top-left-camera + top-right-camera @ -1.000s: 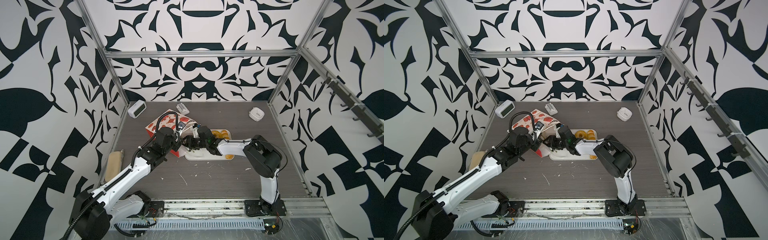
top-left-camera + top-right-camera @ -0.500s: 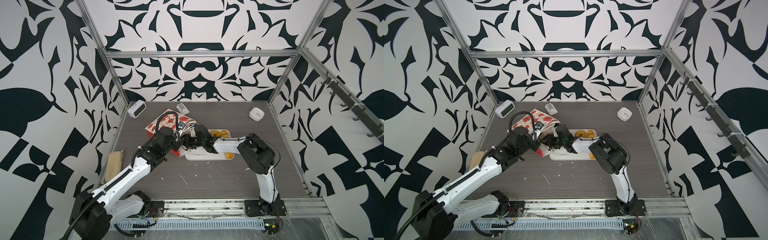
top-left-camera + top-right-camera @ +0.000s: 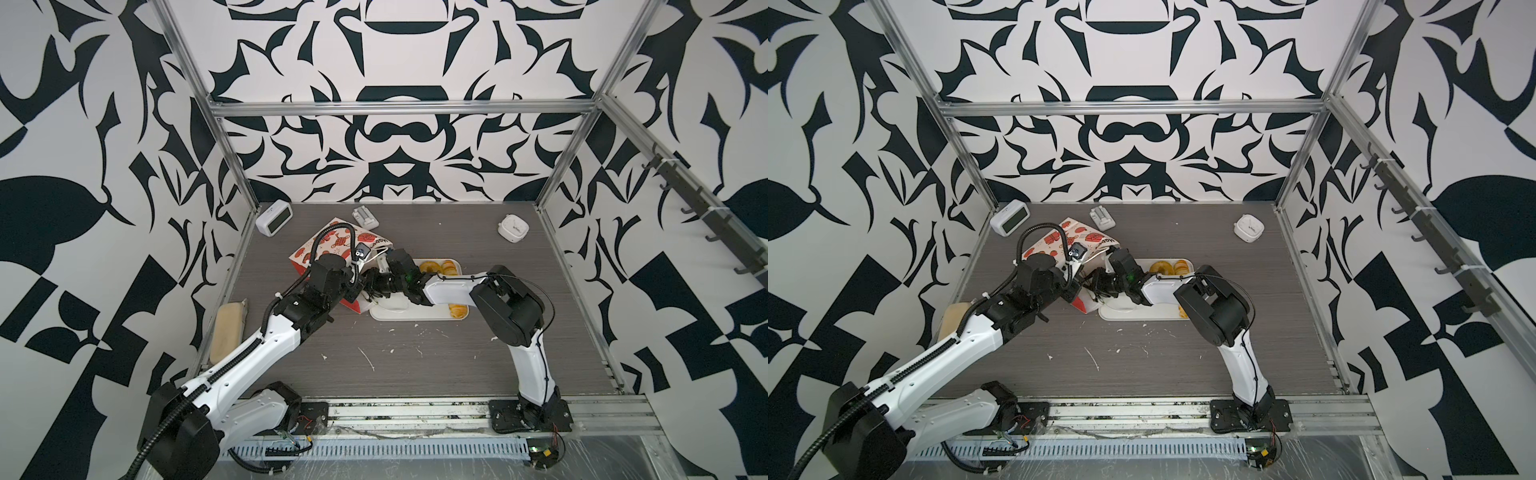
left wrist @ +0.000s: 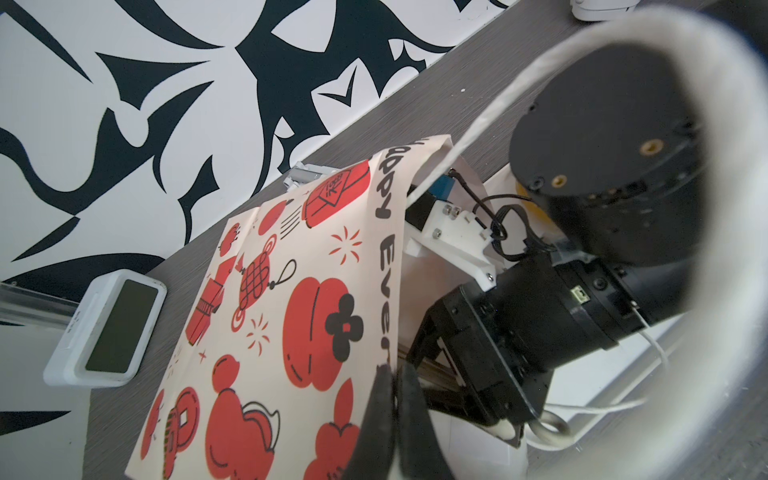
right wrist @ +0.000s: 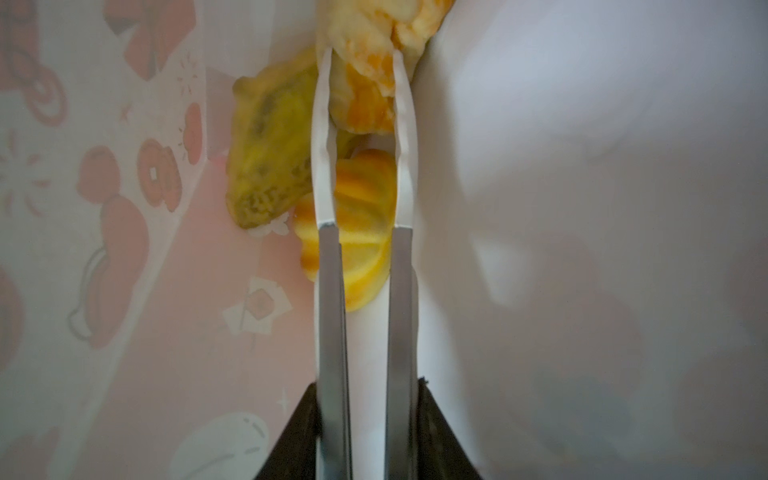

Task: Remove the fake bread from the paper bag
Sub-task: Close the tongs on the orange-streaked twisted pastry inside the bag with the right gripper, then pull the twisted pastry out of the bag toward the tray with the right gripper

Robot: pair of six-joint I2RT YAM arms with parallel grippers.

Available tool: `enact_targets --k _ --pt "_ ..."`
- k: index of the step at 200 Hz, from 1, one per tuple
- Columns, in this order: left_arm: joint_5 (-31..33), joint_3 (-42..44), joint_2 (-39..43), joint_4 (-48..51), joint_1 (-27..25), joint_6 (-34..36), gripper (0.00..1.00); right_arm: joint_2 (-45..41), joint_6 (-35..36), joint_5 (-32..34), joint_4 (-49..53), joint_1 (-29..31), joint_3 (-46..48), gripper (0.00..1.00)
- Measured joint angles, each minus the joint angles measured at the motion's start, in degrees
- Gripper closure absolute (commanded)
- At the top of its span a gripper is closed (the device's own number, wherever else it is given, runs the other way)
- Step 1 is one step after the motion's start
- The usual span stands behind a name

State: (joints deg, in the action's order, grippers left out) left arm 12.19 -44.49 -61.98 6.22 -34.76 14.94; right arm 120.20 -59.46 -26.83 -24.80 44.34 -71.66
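My left tool (image 4: 392, 374) is clamped on the rim of the paper bag (image 4: 291, 291), which lies tilted on the bench (image 3: 415, 365) with its mouth toward the white tray (image 3: 399, 316). My right tool (image 5: 362, 54) is deep inside the bag, the jaws narrow around one piece of fake bread (image 5: 370, 83). Whether they already pinch it, I cannot tell. Other pieces (image 5: 361, 232) lie close beside it. I judge this is the grasping step. Next I must squeeze firmly and pull straight back out, without catching the paper.
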Motion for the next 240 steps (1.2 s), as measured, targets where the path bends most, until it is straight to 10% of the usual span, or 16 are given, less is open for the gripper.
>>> enact_targets --k 240 --pt "0.9 0.0 -1.0 -0.9 0.0 0.0 1.00 -46.2 8.9 5.5 14.0 -1.9 32.7 0.90"
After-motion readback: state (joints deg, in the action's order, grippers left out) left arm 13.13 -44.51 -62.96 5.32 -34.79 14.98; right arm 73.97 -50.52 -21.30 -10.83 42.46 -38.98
